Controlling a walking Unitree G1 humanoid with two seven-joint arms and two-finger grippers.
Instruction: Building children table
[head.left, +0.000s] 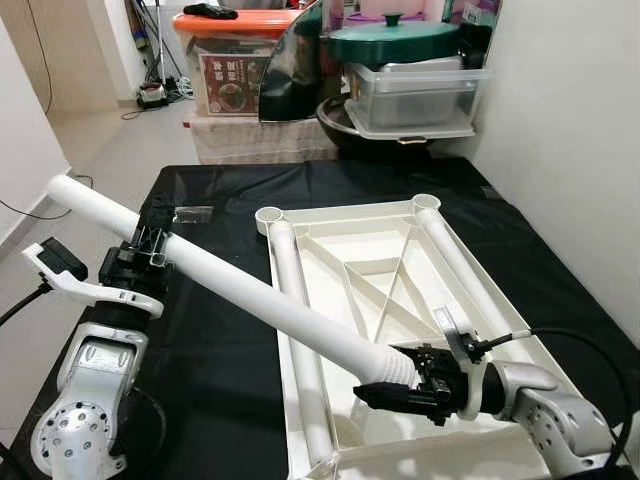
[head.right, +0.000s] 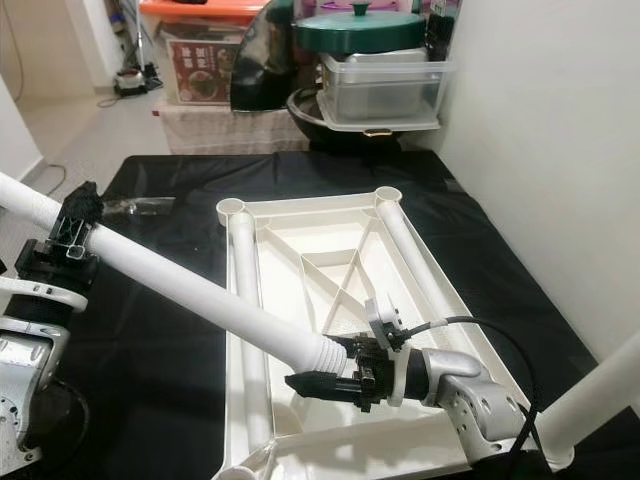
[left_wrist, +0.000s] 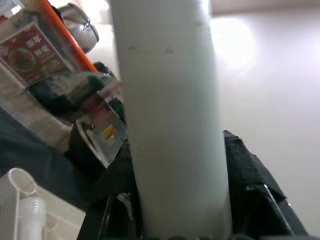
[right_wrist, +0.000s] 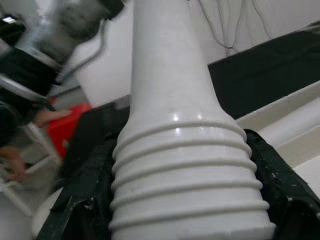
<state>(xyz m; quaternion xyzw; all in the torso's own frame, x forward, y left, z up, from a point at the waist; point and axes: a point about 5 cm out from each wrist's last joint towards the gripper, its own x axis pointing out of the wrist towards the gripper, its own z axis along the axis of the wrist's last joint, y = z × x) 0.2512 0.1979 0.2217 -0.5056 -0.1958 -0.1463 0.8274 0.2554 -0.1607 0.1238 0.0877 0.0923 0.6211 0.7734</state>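
- Black cloth (head.left: 215, 330): one, spread over a table as the work surface, with the whole assembly lying on it.
- Tabletop (head.left: 500, 305): one white plastic panel, lying upside down with its ribbed underside showing. Three round corner sockets can be counted, two at the far end (head.left: 268, 215) (head.left: 426, 202) and one at the near left corner (head.right: 232, 472); the fourth corner is hidden behind the right arm.
- Table legs: four white tubes in view. Two loose legs (head.left: 292, 330) (head.left: 455, 262) lie inside the tabletop along its long sides, a third leg (head.right: 590, 395) crosses the lower right corner of the right eye view, and the held leg (head.left: 240, 290) is carried slantwise above the panel.
- Progress: judged early; one leg appears seated in the near right socket, so three probably remain to be screwed in.
- Left gripper (head.left: 150, 252): closed around the smooth upper shaft of the held leg, over the cloth beside the tabletop.
- Right gripper (head.left: 405, 385): closed on the threaded end (right_wrist: 185, 175) of the same leg, low over the near end of the panel.
- Small dark item (head.left: 190, 212): one, on the cloth near the far left; too small to identify.
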